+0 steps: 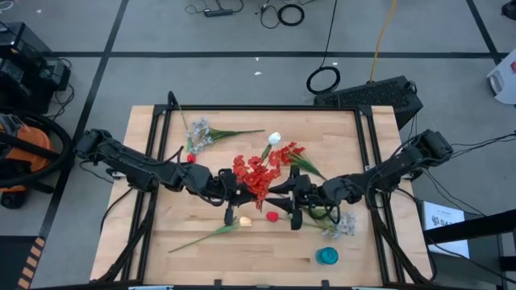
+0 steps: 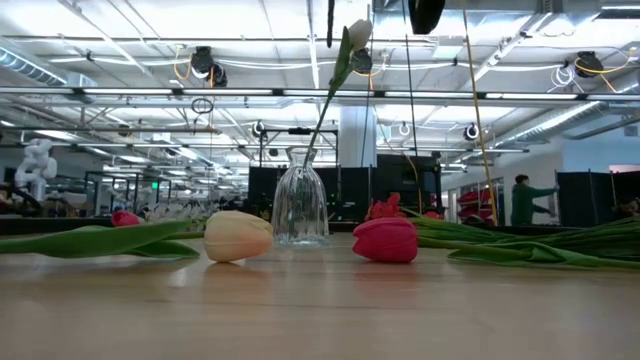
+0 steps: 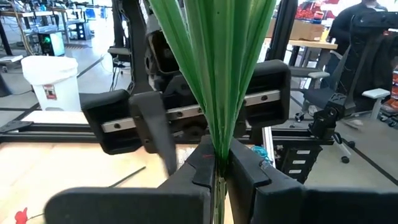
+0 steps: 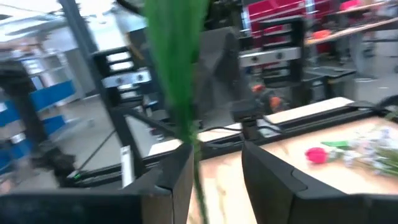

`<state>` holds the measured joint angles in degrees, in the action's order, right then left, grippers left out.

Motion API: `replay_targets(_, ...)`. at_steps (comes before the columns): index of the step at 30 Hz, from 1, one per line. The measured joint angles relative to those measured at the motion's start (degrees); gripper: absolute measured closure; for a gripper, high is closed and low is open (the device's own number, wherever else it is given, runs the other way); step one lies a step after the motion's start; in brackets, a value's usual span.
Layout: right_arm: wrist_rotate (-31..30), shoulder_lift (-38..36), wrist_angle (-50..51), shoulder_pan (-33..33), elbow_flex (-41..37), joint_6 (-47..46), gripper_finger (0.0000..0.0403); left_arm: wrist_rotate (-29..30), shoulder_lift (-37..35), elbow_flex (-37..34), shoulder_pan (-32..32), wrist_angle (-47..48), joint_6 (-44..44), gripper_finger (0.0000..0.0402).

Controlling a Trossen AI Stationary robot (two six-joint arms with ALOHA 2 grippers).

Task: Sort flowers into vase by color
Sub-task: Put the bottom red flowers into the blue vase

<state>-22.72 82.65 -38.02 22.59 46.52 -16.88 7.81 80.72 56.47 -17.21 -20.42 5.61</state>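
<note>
The left gripper is at the middle of the table, clamped on the green stem of the red flower cluster, whose long axis stands upright, blooms on top. The right gripper faces it just beside, fingers parted around the same stem, which touches one finger only. The left arm therefore carries the bunch. The glass vase holds a white tulip; peach tulip and red tulip lie near the front edge.
</note>
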Motion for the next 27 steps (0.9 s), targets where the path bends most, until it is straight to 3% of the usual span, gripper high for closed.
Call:
replay_targets(20, 0.35, 0.02, 1.34, -0.87, 0.02, 1.51, 0.0280, 1.95, 4.01, 0.00, 1.86, -5.92, 2.99, 0.0378)
replay_targets(23, 0.35, 0.02, 1.53, -0.90, 0.02, 3.01, 0.0303, 1.93, 4.01, 0.00, 1.81, -6.02, 3.08, 0.0378)
replay_targets(27, 0.24, 0.02, 1.83, -0.90, 0.02, 4.36, 0.0378, 1.93, 4.01, 0.00, 1.84, -6.15, 3.06, 0.0378)
